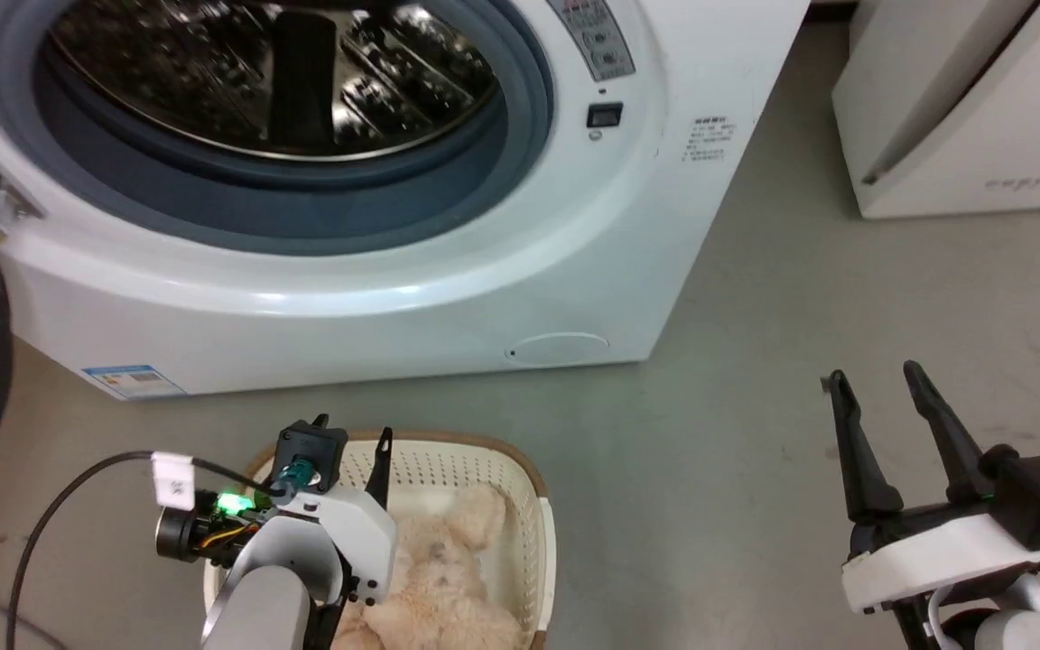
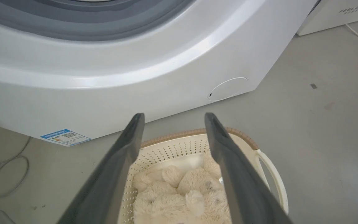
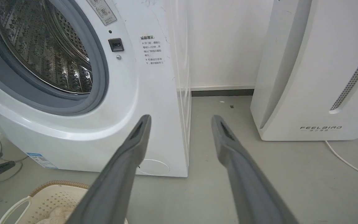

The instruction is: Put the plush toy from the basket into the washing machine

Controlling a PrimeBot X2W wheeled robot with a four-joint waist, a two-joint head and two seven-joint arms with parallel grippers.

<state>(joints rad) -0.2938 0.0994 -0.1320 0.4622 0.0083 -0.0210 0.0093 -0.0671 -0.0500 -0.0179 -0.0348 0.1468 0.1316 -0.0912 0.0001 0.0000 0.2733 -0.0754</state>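
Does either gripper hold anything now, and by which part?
Nothing is held. The left gripper is open above the plush toy in the basket; the right gripper is open over the floor.

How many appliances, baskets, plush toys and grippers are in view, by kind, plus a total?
Appliances: 2, the washing machine and the FEELBIRD appliance
Baskets: 1, the basket
Plush toys: 1, the plush toy
Grippers: 2, left gripper and right gripper
Total: 6

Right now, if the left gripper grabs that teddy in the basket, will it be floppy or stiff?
The plush toy looks fluffy and soft, so it will probably squash in the left gripper and sag. It likely weighs little for its bulk. It fills the basket, so the basket might drag along.
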